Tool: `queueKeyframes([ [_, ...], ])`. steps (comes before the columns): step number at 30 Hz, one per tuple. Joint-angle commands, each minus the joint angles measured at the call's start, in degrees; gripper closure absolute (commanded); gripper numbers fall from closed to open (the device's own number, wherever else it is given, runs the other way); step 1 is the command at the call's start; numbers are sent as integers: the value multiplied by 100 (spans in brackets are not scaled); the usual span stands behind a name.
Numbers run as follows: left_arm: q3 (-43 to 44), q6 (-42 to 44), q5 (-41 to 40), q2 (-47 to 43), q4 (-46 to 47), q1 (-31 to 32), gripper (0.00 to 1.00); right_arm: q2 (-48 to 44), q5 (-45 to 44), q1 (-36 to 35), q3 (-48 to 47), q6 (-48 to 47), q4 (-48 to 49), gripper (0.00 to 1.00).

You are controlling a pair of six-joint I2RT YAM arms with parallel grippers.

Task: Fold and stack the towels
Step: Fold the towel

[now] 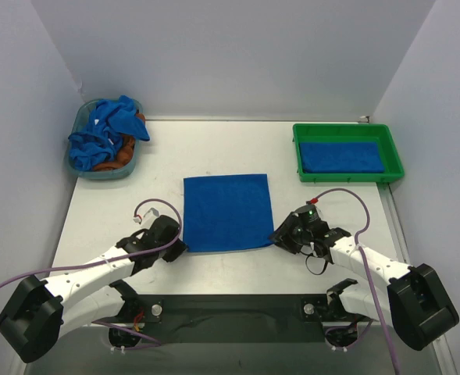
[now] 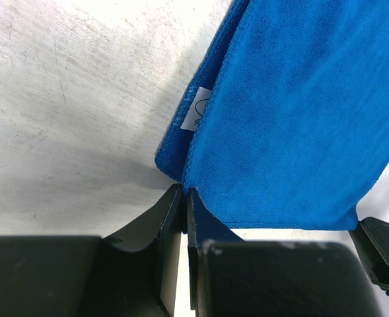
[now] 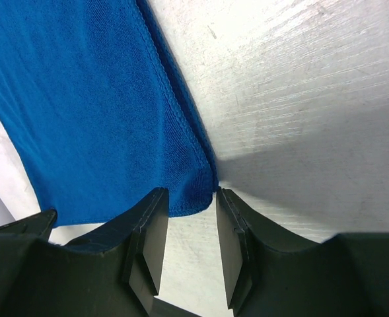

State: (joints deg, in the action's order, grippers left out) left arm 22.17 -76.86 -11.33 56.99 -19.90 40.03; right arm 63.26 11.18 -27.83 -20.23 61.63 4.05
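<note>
I see my left gripper [image 2: 184,193] pinched almost closed on the near left corner of the flat royal-blue terry towel [image 1: 226,211], close to its small white tag [image 2: 197,109]. My right gripper [image 3: 191,195] stands partly open, with the towel's near right corner lying between its fingertips, unclamped. The towel lies folded in half mid-way across the pale scratched table [image 1: 97,219]. A folded blue towel [image 1: 341,156] sits in the green plastic tray [image 1: 347,179] far right. Crumpled blue towels [image 1: 105,133] fill the blue-grey basket [image 1: 103,175] far left.
</note>
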Motion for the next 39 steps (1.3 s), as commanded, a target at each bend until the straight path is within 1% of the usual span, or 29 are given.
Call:
queueKeyframes([
  [1,-3,22,8,-100,65,-4,83,-7,-46,-81,-122,165,34,65],
  [8,15,22,26,-57,57,-22,83,-51,-28,-345,-200,455,78,64],
  [14,24,22,17,-65,56,-13,83,2,-125,-372,-262,605,78,64],
  [25,-3,13,26,-92,74,-13,83,37,-529,-319,36,1043,271,63],
  [28,-29,4,17,-100,65,-4,83,28,-661,-275,177,1184,429,64],
  [35,-38,-4,17,-109,74,-13,83,212,-617,-222,274,1255,623,68],
  [39,-55,-4,26,-118,65,-13,83,230,-608,-196,353,1273,711,73],
])
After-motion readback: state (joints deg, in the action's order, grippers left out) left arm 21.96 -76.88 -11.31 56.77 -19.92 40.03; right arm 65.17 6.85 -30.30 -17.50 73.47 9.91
